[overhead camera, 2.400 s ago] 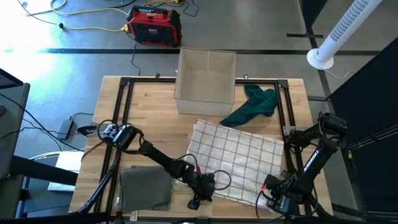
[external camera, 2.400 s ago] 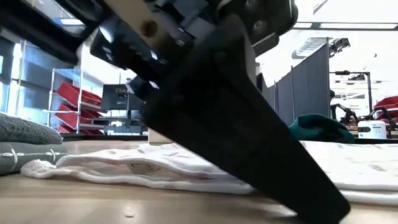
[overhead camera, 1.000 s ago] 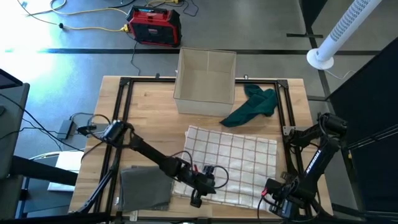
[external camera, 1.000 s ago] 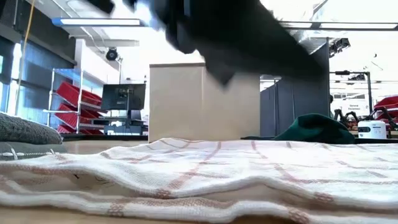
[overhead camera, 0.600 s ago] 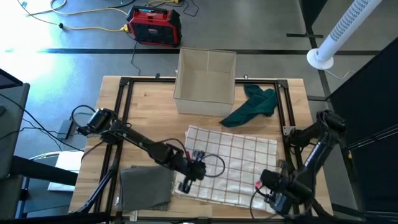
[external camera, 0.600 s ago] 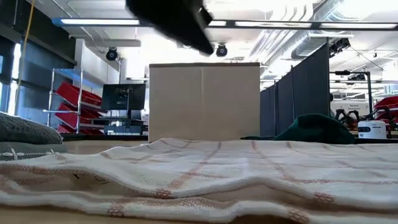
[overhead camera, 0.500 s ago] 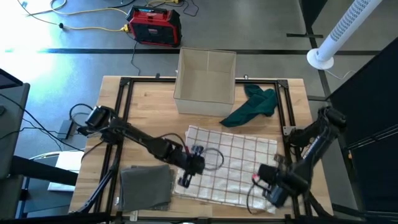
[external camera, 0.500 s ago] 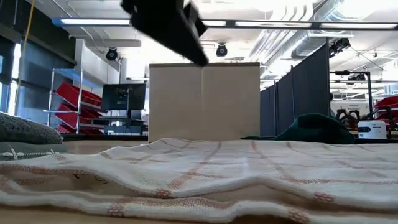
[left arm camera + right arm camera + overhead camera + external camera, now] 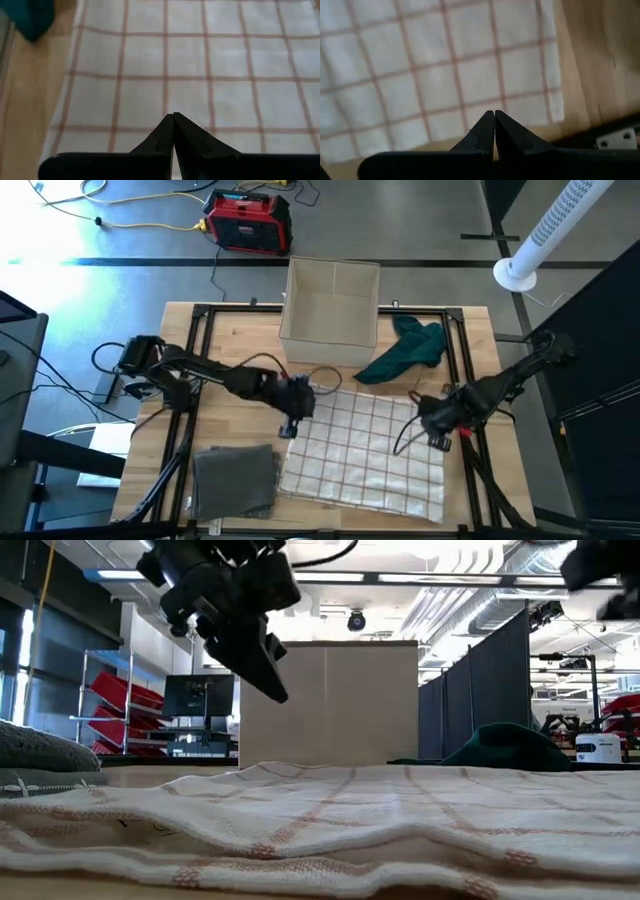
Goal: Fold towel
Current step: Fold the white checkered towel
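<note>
My left claw [image 9: 291, 427] hangs pressed together, pinching nothing, over the far-left corner of the checked towel [image 9: 365, 450], which lies flat beneath it. My right claw [image 9: 436, 438], also pressed together and empty, hovers at the towel's right edge. The teal cloth [image 9: 408, 348] lies beyond both.

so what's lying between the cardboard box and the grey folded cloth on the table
High view: the left hand, shut, hovers over the far left corner of the checked towel, between the box and the grey cloth.
</note>
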`<state>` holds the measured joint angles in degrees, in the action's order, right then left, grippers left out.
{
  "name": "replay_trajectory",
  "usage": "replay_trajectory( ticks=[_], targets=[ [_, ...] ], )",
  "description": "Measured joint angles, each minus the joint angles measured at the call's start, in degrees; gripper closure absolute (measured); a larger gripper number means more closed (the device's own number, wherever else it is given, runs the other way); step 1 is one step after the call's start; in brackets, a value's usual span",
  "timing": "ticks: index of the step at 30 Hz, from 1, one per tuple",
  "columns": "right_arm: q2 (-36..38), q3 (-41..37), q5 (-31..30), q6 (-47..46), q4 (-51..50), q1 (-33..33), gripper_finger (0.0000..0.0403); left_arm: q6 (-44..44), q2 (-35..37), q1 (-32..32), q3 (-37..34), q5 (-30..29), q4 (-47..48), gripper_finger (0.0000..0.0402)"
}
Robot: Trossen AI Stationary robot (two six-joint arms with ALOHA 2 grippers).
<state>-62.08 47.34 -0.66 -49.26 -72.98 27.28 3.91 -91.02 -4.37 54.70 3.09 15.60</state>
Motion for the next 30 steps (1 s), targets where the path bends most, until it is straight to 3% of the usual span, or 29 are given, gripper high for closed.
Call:
replay_trajectory(
  ticks=[7, 13, 20, 25, 30],
  targets=[
    [2.4, -7.4, 4.1, 6.3, -0.1, -7.0, 0.0402, 3.7, 1.9, 4.6, -1.5, 2.0, 3.3, 0.0402],
    [0.6, -8.6, 4.9, 13.6, 1.8, -11.4, 0.0392, 5.5, 1.8, 5.7, -1.5, 4.4, 7.1, 0.0402],
    [-2.3, -8.6, 3.5, 16.3, 3.6, -17.0, 0.0306, 8.9, 1.8, 5.5, -2.9, 12.4, 7.8, 0.0402],
    [-5.9, -8.6, 0.5, 20.0, 4.1, -20.8, 0.0250, 10.1, 1.8, 6.5, -9.2, 12.9, 2.3, 0.0402],
    [-10.8, -8.6, 0.5, 25.7, 3.8, -23.8, 0.0223, 9.4, 1.8, 7.5, -12.9, 14.3, -2.8, 0.0402]
  ],
)
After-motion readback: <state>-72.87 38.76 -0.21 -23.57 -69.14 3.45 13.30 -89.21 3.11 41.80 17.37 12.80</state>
